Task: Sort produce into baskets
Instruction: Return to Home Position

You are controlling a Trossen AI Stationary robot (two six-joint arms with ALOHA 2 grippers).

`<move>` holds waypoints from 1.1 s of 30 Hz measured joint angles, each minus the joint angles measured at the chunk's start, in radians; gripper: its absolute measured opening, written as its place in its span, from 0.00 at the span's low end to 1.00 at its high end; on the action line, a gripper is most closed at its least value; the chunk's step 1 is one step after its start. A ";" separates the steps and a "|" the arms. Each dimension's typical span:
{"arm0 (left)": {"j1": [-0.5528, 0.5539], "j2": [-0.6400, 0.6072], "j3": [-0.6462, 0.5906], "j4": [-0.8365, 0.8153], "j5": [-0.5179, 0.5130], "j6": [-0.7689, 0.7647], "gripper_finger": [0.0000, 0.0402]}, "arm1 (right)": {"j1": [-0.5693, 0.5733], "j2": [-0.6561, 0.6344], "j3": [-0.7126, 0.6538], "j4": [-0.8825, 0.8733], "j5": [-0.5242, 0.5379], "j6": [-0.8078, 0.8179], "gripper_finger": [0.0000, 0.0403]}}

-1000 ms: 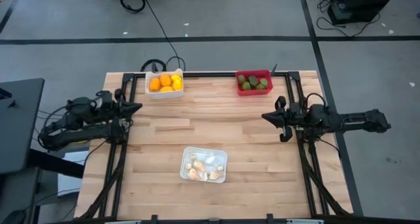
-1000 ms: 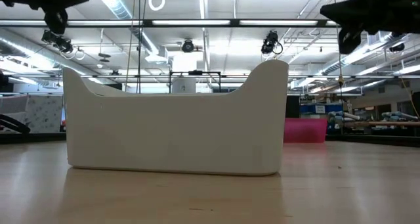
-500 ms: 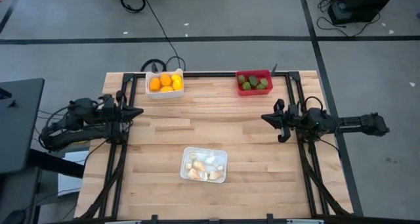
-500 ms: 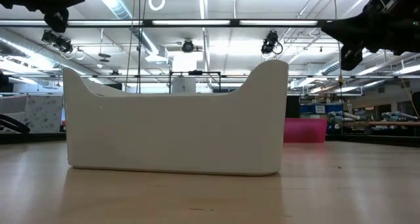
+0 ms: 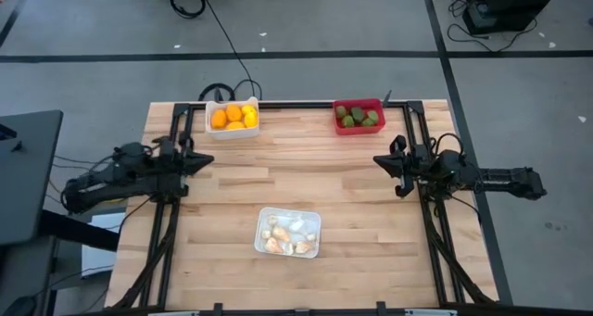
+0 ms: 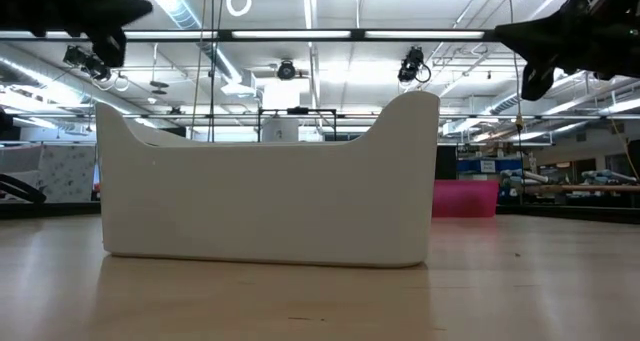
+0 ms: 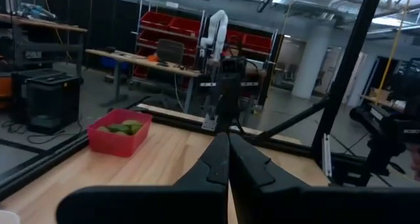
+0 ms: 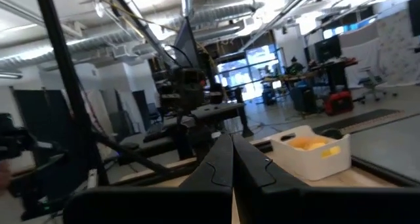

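1. Left gripper (image 5: pixel 203 159): it is hanging above the left side of the table (image 5: pixel 361 214), pointing across toward the other arm. The jaws are pressing together into one tip and are holding nothing.
2. Right gripper (image 5: pixel 378 158): it is hanging above the right side of the table and facing the left gripper, well apart from it. The jaws are likewise pressing together and are empty.
3. Deep white bin (image 5: pixel 233 133): it is sitting near the left gripper, off to the far-edge side of its tip. It is holding a heap of orange and yellow fruits (image 5: pixel 232 117).
4. Red bin (image 5: pixel 359 131): it is sitting near the right gripper, on the far-edge side of its tip and well across the table from the left gripper. It is holding several dull green fruits (image 5: pixel 357 115).
5. Shallow white tray (image 5: pixel 288 210): it is lying between the two grippers but toward the near edge, apart from both. It is holding whitish-beige garlic bulbs (image 5: pixel 283 234), which are clustering in its lower part.
6. Table: the rest of the wooden top between the grippers and the three containers is showing bare boards.
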 joint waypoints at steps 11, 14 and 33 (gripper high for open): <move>0.000 0.001 -0.329 0.503 0.109 -0.023 0.02 | -0.061 0.000 0.000 -0.051 -0.131 0.052 0.01; -0.001 0.004 -0.326 0.441 0.103 -0.023 0.02 | -0.088 0.000 0.000 -0.049 -0.180 0.071 0.02; -0.001 0.034 -0.330 0.232 -0.022 -0.057 0.02 | -0.154 0.001 0.000 -0.174 -0.332 -0.018 0.02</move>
